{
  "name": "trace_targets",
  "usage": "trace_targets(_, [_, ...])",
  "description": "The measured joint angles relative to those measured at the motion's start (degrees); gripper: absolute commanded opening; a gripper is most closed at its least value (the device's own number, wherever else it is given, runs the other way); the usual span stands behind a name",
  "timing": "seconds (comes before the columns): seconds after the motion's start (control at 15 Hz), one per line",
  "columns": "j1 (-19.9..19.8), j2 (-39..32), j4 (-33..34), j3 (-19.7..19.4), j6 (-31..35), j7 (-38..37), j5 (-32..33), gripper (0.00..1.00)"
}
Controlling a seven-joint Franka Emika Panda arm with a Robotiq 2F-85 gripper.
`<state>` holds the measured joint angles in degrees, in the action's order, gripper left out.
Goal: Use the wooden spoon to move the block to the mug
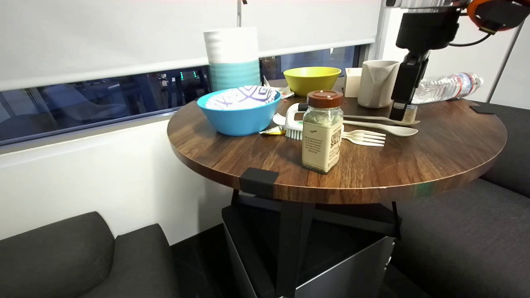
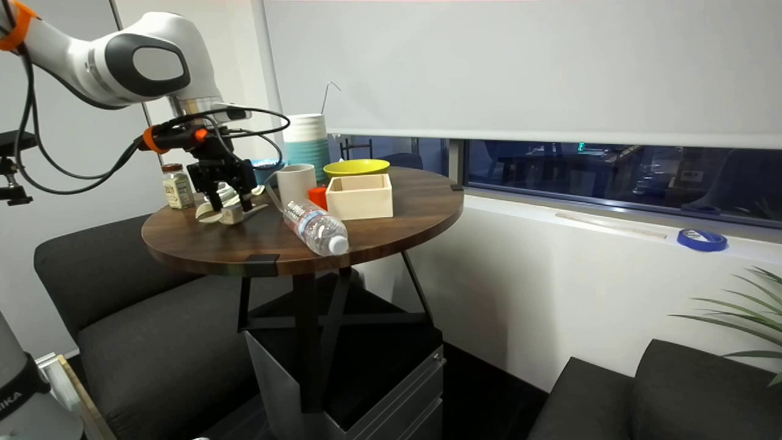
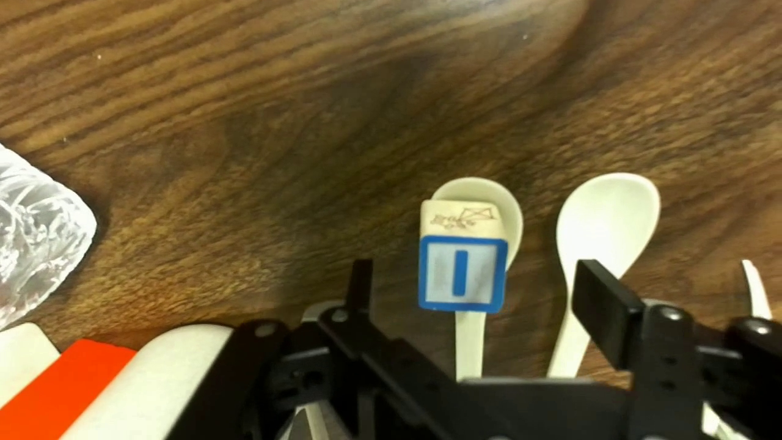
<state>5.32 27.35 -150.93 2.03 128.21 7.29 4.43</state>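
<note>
Straddling a small pale cube-shaped wooden block (image 3: 462, 256) with a blue-framed letter on its face, the black two-fingered gripper (image 3: 475, 281) holds nothing: its fingers stand well apart, with a gap on either side of the block in the wrist view. The block sits on the slim pale long-handled wooden spoon (image 3: 478, 189), covering part of the oval bowl and the start of the handle; whether it rests in the hollow or on the rim, I cannot tell. Just beside lies a second pale oval-bowled spoon (image 3: 611, 220), its material unclear, its neck partly hidden by one finger. The small cream-white ceramic mug with angular sides (image 1: 377, 85) stands upright near the block, apart from it, on the round dark-brown wooden table (image 1: 447, 157).

My reading is that the loading step is at or near its end: the block is on the spoon, the spoon is not yet gripped, and the carry has not begun. The next move calls for rising clear of the block without brushing it, shifting along the handle away from the bowl, and closing on that handle alone. The spoon should then come up slowly and level, since the block could easily slide off on the way to the mug.
</note>
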Motion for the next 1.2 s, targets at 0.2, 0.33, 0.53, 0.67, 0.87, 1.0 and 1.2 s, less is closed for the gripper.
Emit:
trace_targets(0.2, [0.8,0.0,0.7,0.0,0.1,0.1,-0.2,1.00])
trace_targets(0.33, [1.3,-0.4,1.3,0.1,0.2,0.3,-0.2,1.00])
trace_targets(0.53, [1.7,-1.7,2.3,0.1,0.8,0.4,-0.2,1.00])
trace_targets(0.67, [1.7,-3.1,3.0,0.2,1.3,0.4,-0.2,1.00])
trace_targets(0.87, [1.7,-5.3,4.0,0.2,2.2,0.4,-0.2,0.72])
trace_targets(1.0, [1.7,-6.5,4.7,0.2,2.5,0.6,-0.2,0.59])
trace_targets(1.2, [1.7,-7.8,5.6,0.1,2.6,0.7,-0.2,0.66])
